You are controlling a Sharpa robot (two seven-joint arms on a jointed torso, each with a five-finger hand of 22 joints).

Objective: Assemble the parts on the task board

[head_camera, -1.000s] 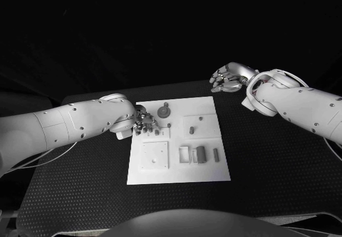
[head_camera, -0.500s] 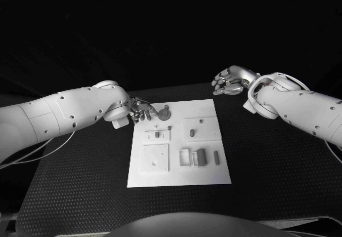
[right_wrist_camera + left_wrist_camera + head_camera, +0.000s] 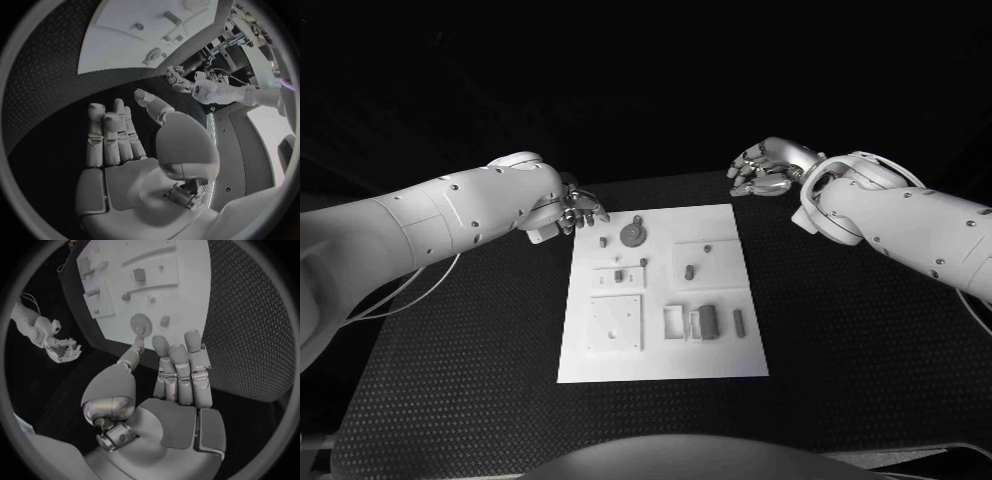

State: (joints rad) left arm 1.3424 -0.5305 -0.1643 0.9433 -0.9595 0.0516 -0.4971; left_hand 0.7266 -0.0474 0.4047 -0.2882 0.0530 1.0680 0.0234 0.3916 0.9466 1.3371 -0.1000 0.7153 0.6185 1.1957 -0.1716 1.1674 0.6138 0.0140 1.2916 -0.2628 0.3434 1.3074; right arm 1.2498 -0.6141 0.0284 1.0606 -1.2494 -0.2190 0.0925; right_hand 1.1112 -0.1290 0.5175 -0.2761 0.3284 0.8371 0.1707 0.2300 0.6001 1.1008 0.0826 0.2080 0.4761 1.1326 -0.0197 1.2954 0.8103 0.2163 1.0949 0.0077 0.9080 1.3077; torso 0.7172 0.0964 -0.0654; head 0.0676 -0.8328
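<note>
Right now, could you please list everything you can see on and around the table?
table: one, black, textured top, under everything.
task board: one, white, middle of the table.
round part: one, grey, far end of the board.
small parts: several, grey, spread over the board; exact count unclear.
left hand: one, silver, off the board's far left corner, holding nothing.
right hand: one, silver, beyond the board's far right corner, holding nothing.

— What sort of place is this?
— A robotics lab, by the look of it: a black textured bench (image 3: 473, 380) carrying a white task board (image 3: 664, 355), dark surroundings, and racks of equipment with cables (image 3: 240, 27) visible in the right wrist view.
</note>
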